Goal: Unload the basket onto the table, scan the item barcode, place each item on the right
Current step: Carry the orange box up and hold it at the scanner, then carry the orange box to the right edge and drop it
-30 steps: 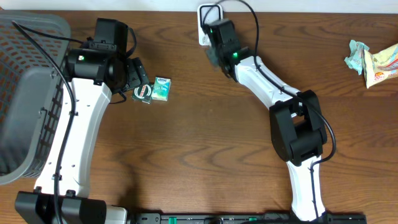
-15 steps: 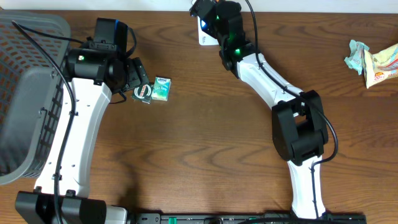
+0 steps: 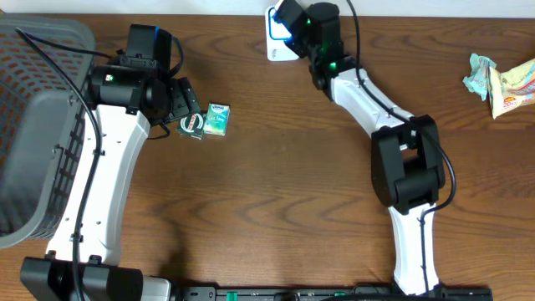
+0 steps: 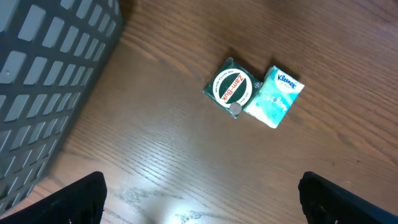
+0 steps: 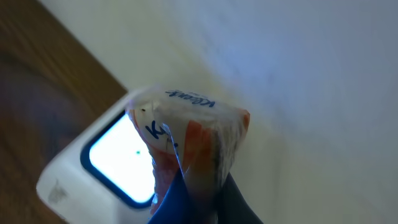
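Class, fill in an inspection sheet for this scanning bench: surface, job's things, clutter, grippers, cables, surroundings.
Surface: brown wooden table.
Job's things: tissue packet held in front of the lit scanner.
Clutter: Zam-Buk tin beside a Kleenex pack; snack packets at the right edge.
Grippers: left gripper open above the tin; right gripper shut on the tissue packet.
Cables: black cable across the basket.
Surroundings: grey basket at the left, nothing else seen.

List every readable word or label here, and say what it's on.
"Zam-Buk": on the green box.
"Kleenex": on the teal tissue pack.
"Kleenex", blurred: on the orange-and-white pack held in the right gripper.
Too small or blurred to read: the print on the snack packet and the mark on the scanner.
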You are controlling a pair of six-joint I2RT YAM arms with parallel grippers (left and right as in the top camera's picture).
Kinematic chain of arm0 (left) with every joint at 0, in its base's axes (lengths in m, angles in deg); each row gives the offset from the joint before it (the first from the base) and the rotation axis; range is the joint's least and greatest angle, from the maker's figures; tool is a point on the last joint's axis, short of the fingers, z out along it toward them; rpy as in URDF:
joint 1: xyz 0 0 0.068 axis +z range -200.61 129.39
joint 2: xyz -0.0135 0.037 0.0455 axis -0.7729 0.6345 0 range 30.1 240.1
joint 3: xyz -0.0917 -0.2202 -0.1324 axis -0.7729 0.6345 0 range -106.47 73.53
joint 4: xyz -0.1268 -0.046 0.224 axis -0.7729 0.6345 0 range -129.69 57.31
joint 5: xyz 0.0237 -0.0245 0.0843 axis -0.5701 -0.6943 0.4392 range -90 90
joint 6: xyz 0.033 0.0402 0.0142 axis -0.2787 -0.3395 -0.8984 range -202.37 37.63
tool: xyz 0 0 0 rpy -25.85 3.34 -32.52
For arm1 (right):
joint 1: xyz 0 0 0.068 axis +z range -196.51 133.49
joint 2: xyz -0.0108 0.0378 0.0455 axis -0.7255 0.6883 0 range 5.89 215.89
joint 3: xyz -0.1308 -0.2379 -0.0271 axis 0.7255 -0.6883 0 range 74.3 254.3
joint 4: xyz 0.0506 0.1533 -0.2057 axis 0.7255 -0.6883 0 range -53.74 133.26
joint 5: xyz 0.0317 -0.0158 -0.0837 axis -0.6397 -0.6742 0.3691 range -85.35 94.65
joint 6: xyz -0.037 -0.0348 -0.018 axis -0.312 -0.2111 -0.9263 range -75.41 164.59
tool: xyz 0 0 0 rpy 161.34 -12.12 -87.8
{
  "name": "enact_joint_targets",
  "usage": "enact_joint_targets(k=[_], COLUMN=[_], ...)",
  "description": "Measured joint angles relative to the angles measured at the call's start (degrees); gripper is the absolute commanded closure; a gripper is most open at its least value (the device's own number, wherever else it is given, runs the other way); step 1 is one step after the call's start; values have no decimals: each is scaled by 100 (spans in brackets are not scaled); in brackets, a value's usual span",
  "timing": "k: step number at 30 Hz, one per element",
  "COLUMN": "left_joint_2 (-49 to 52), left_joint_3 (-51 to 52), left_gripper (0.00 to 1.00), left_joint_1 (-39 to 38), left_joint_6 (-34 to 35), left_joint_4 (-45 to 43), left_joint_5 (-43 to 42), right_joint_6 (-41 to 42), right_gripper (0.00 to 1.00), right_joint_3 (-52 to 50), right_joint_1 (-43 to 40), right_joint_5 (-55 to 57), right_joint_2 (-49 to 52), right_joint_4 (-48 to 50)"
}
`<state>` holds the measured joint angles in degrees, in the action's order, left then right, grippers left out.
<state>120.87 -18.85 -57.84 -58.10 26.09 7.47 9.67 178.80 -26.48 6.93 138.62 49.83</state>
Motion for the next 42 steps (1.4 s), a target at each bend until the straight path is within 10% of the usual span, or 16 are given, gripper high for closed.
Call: enact_joint_targets(k=[15,17,18,19,22,30,42], left_joint_2=[0,0,0,0,0,0,0], left_joint_3=[0,0,0,0,0,0,0], left_gripper=[2,2,2,2,2,3,2], left_joint_1=[0,0,0,0,0,0,0], left_joint_6=[0,0,0,0,0,0,0], left_joint_4=[0,-2,2,-4,-2,-2,-2], left_joint_5=[0,0,-2,0,0,0,0], right_joint_6=[1270,1351,1421,1401,1443,1687,3108], right_gripper=[99,78,35,19,1,1,1], right_joint_3=[7,31,46,46,61,52,52], right_joint_1=[-1506,-1980,-2253,-2415,-2953,-3281,-2059], right_joint_5=[918,984,1023,1043,1032,229,-5062], right_joint_2=[-531,-721,-791,-822,-831,-831,-831], right_joint_4=[-2249,-2837,-3106,-3217,-3766,-4627,-4859])
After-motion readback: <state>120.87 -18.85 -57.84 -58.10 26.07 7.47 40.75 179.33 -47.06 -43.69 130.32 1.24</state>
